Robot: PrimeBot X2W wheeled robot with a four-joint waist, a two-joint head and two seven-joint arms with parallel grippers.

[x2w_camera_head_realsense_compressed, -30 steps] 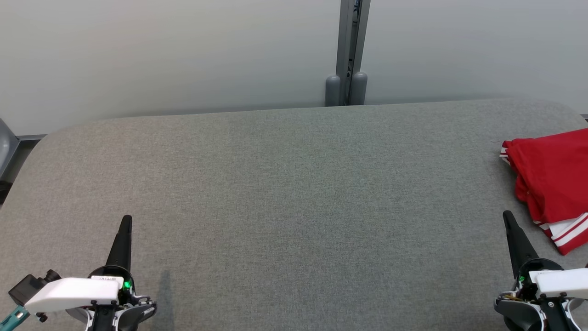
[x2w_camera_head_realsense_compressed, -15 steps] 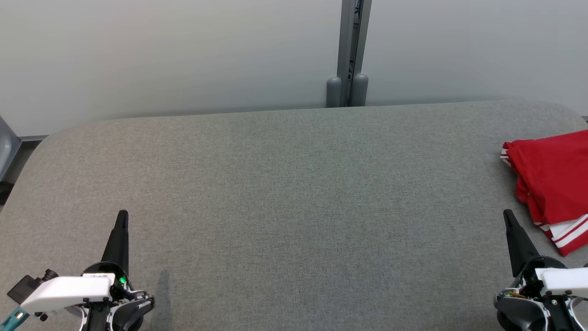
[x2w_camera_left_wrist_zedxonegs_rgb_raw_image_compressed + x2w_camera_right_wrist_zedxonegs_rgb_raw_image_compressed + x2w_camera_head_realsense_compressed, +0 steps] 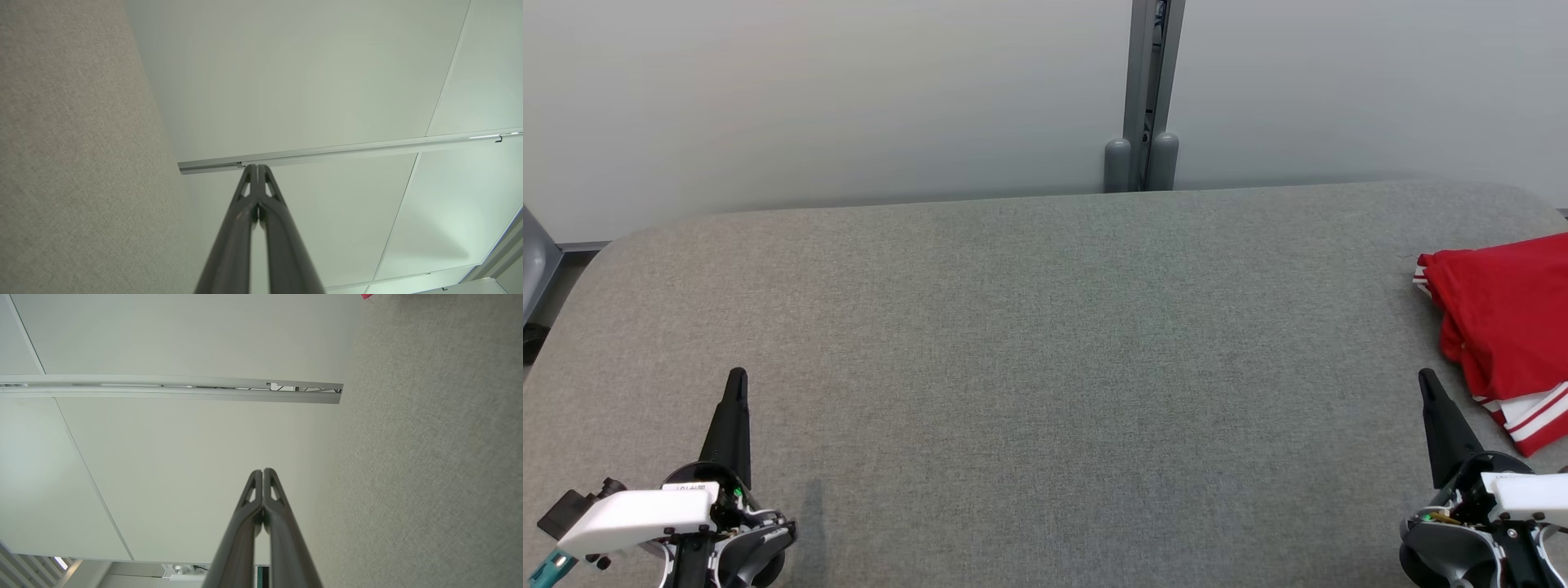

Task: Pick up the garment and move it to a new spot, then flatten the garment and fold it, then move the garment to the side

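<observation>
Here, left gripper (image 3: 737, 376) and right gripper (image 3: 1425, 377) pinch nothing, jaws pressed together (garment (image 3: 1503, 310) seemingly folded)

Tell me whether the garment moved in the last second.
No. The garment keeps its place against the post; both drift slightly down-right, so the camera moved.

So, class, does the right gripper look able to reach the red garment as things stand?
Probably yes: the garment lies beside the right gripper, nothing between them on the table, though its jaws are shut.
</observation>
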